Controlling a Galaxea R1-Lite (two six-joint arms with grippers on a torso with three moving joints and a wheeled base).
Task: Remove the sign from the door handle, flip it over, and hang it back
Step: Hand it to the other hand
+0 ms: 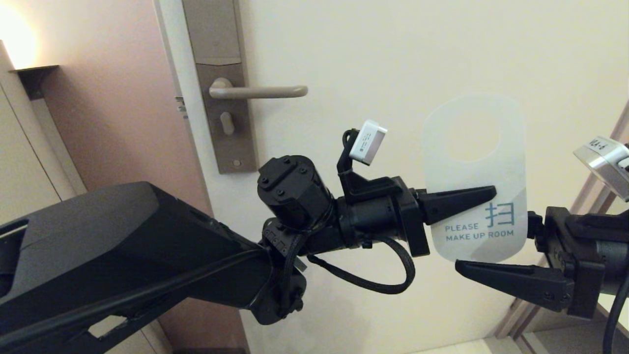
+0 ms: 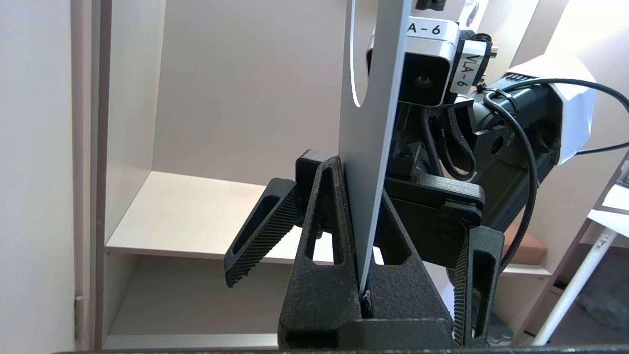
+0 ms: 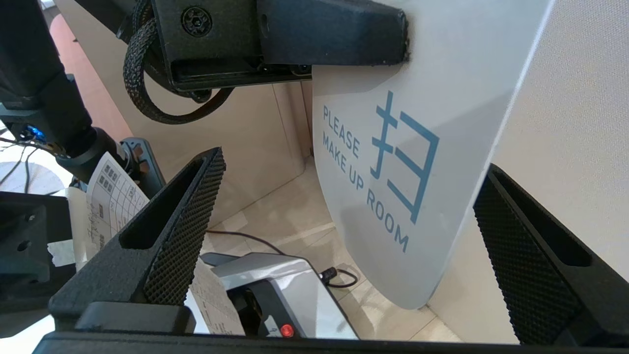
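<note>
White sign (image 1: 474, 162) sits pinched in the left gripper (image 1: 484, 196); right gripper (image 3: 344, 206) gapes wide around its lower end.

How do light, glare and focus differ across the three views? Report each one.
Head view: a wall lamp blows out the top left corner, and the sign looks pale, nearly merging with the door. Left wrist view: even light, the sign's edge crisp between the left tool's fingers. Right wrist view: the teal lettering reads sharply, though perspective stretches it.
</note>
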